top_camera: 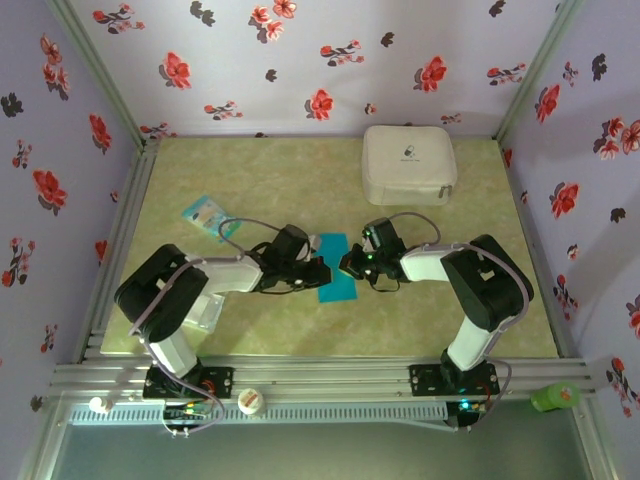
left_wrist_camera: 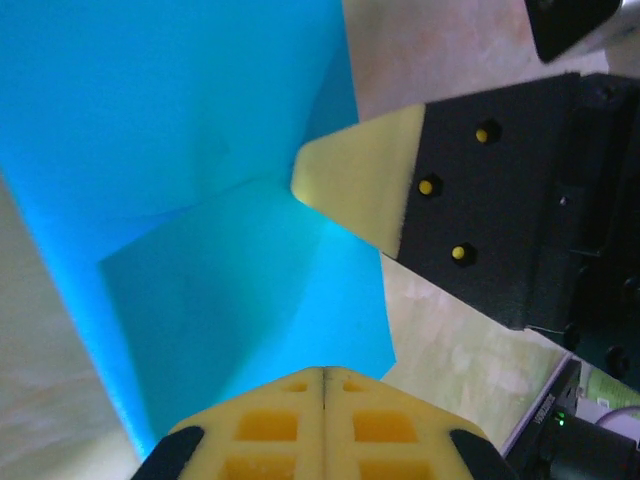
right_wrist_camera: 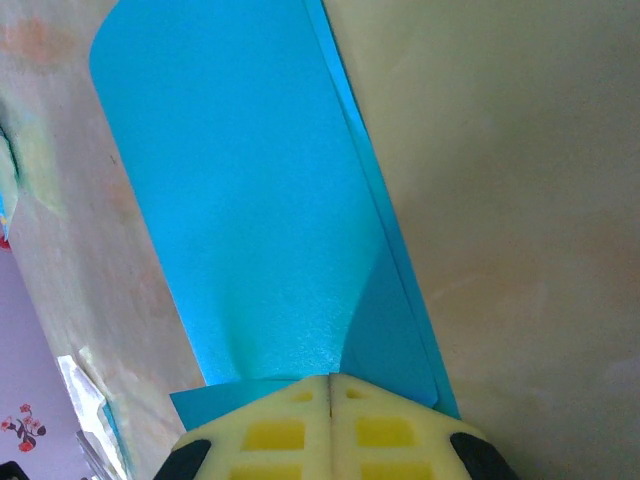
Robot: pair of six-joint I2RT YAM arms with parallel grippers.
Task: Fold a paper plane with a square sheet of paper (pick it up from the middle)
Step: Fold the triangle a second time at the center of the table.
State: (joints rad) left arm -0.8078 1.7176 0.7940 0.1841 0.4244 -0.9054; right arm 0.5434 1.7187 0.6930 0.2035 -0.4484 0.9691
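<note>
Now both meeting mid-desk: left gripper clamping edge of square sheet of paper, right gripper pinching its curling fold.

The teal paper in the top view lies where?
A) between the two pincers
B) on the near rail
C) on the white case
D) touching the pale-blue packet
A: the teal paper lies mid-table between the left pincer and the right pincer, far from the white case.
</note>
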